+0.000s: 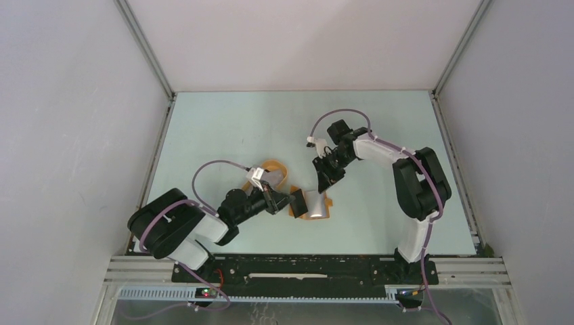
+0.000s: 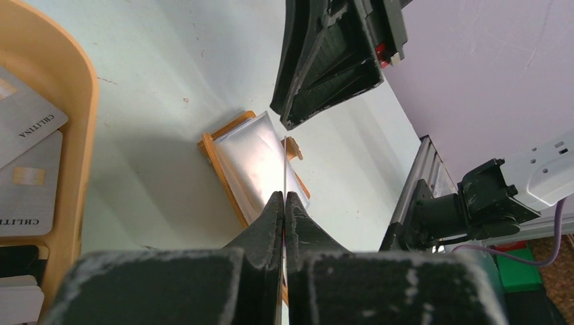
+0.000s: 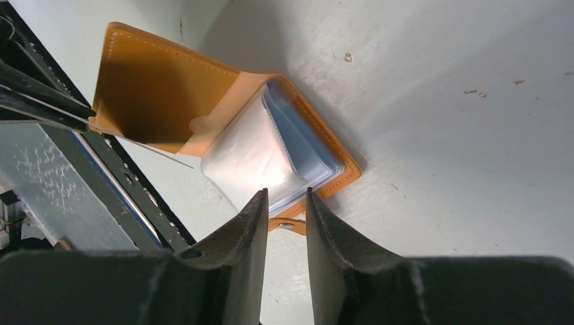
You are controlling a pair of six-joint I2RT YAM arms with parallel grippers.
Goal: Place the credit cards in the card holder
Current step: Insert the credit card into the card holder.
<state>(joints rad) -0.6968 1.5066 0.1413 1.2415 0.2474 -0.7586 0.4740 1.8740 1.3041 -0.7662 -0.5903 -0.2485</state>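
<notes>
The card holder (image 1: 317,205) lies open on the table, with an orange flap (image 3: 156,88) and clear sleeves over blue lining (image 3: 257,156). My left gripper (image 2: 285,196) is shut on a credit card (image 2: 283,169) seen edge-on as a thin line just above the open holder (image 2: 247,159). In the right wrist view the card (image 3: 156,154) pokes from the left gripper (image 3: 88,116) towards the sleeves. My right gripper (image 3: 284,196) hovers over the holder's snap-tab edge, jaws narrowly apart with nothing between them. More cards (image 2: 27,176) lie in the tray.
An oval orange rimmed tray (image 2: 74,122) stands just left of the holder, partly under my left arm in the top view (image 1: 274,166). The right gripper (image 2: 332,61) hangs close above the holder. The metal frame rail (image 2: 413,203) runs along the near edge.
</notes>
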